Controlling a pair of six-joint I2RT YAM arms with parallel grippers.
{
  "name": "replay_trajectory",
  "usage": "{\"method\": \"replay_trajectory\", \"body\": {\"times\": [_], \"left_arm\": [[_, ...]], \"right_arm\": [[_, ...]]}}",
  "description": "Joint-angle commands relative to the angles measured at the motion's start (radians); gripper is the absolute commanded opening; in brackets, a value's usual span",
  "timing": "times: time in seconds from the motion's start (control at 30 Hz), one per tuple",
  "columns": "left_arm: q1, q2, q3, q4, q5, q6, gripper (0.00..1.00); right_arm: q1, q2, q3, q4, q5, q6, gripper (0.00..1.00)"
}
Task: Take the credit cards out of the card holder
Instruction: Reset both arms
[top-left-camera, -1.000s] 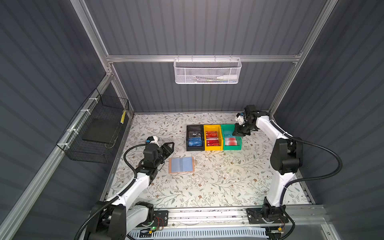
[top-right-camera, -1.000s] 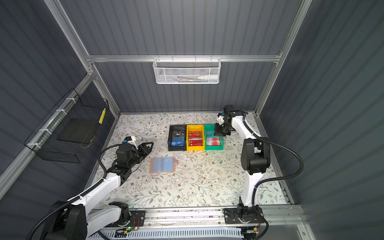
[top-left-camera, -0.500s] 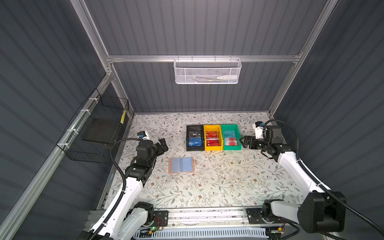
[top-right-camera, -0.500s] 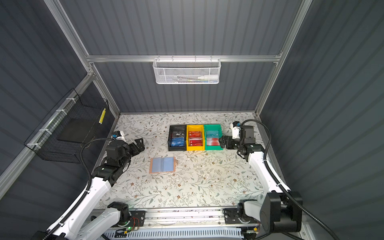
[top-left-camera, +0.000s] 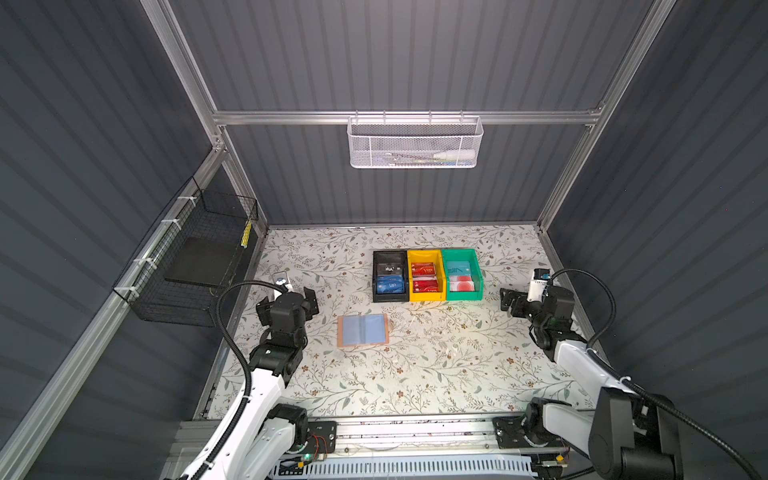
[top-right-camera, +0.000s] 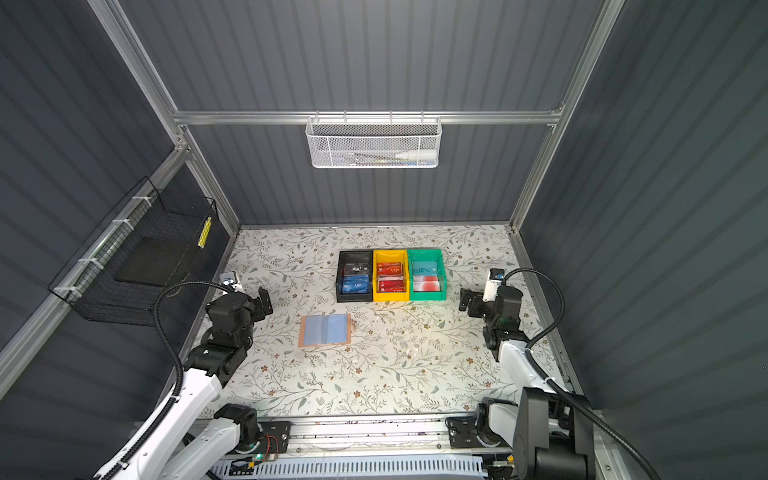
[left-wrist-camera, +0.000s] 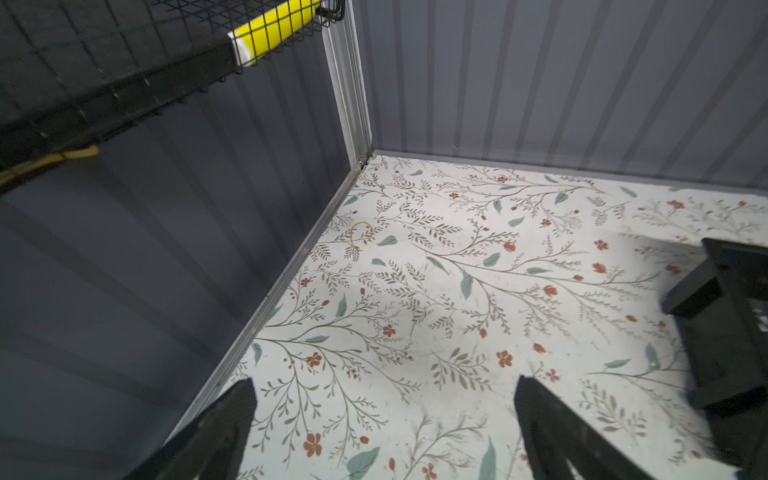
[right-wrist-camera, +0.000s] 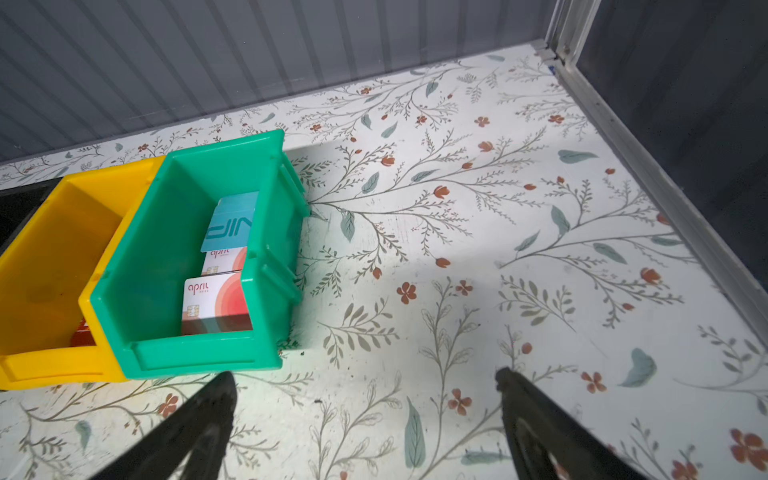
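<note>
Left arm's black fingers (left-wrist-camera: 220, 432) are hanging spread wide, gripping nothing. They are near the left of the flat tan card holder with translucent bluish plastic sleeves (top-left-camera: 363, 330) and are aiming away from it, toward the enclosure's back corner.

The card holder is lying open and flat on the floral-print tabletop (top-left-camera: 415, 374), with neither arm touching it. In both top views its sleeves are showing plain blue-grey and no card colour. They are too small in view to rule out a pale card.

Behind the holder and to its right, three plastic bins are sitting in a touching row: a black bin (top-left-camera: 390, 297), a yellow bin (top-left-camera: 426, 296) and a green bin (top-left-camera: 463, 296). The thin plastic credit cards (top-left-camera: 390, 284) are lying in them: black and blue in the black bin, red in the yellow bin, teal and white-red in the green bin.

Right arm's black fingers (right-wrist-camera: 199, 428) are likewise standing wide apart and empty, well right of the holder, just past the green bin.

Judgement: the extraction step is looking finished, with both arms idling clear. The next move is calling for a check of the sleeves. If a card is hiding there, one arm should pin the holder while the other slides the card out by its edge.
</note>
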Motion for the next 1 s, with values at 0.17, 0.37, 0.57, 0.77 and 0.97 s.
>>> {"method": "replay_trajectory", "body": {"times": [0.17,0.37,0.57,0.77,0.97], "left_arm": [[0.027,0.006,-0.161,0.304,0.059,0.152,1.00],[0.062,0.159,-0.300,0.632,0.215,0.116,1.00],[0.066,0.482,-0.285,0.876,0.280,0.085,1.00],[0.076,0.713,-0.193,1.033,0.303,0.127,1.00],[0.107,0.917,-0.133,1.147,0.324,0.126,1.00]], "right_arm": [[-0.001,0.246,-0.155,0.709,-0.055,-0.013,0.99],[0.004,0.288,-0.134,0.695,-0.065,-0.024,0.99],[0.009,0.294,-0.119,0.682,-0.102,-0.042,0.99],[0.012,0.291,-0.123,0.684,-0.096,-0.043,0.99],[0.014,0.289,-0.128,0.692,-0.095,-0.046,0.99]]}}
